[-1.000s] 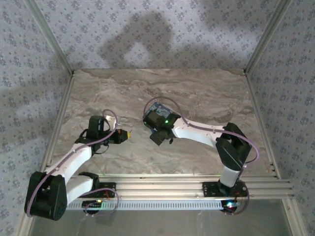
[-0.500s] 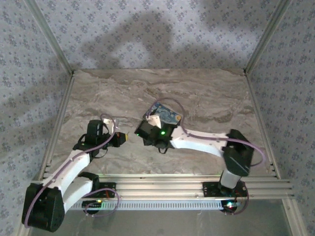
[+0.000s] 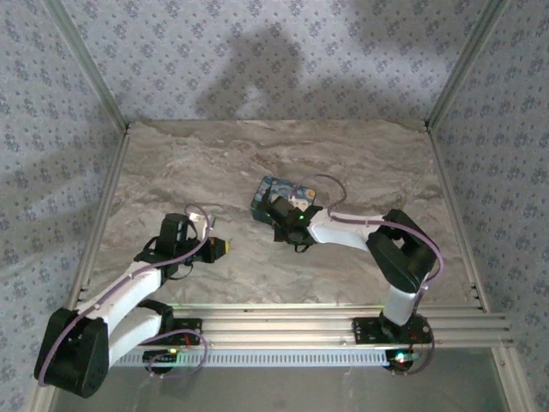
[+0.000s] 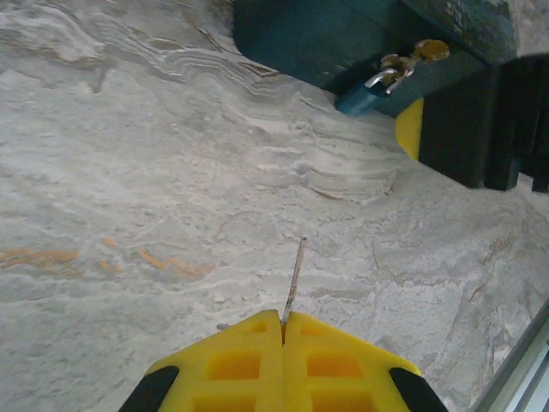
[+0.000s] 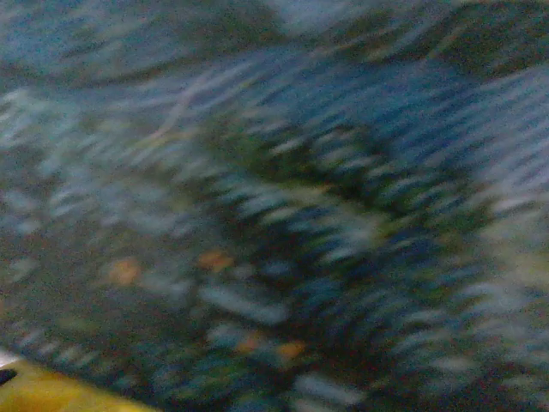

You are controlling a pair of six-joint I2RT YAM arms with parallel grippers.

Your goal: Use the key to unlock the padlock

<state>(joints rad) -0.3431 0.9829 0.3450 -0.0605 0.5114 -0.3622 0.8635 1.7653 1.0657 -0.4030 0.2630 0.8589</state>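
Observation:
My left gripper [image 4: 283, 319] is shut on the key [image 4: 294, 279], a thin pale blade that sticks forward over the marble. The small blue padlock [image 4: 364, 90] hangs from a brass hasp on the dark blue tin [image 4: 343, 34], well ahead of the key tip. From above, the left gripper [image 3: 219, 247] sits left of the tin [image 3: 268, 193]. My right gripper [image 3: 281, 213] is down against the tin's near side. One of its yellow fingers [image 4: 410, 129] shows beside the padlock. The right wrist view is a blurred close-up of the tin's painted surface [image 5: 274, 206], so the jaws' state is unclear.
The marble tabletop [image 3: 360, 163] is walled by patterned panels with metal posts at the corners. An aluminium rail [image 3: 283, 322] runs along the near edge. Faint orange marks [image 4: 163, 262] stain the marble left of the key.
The right arm has come down and turned at the tin, and the tin has shifted slightly. The left gripper has edged a little nearer, still holding the key.

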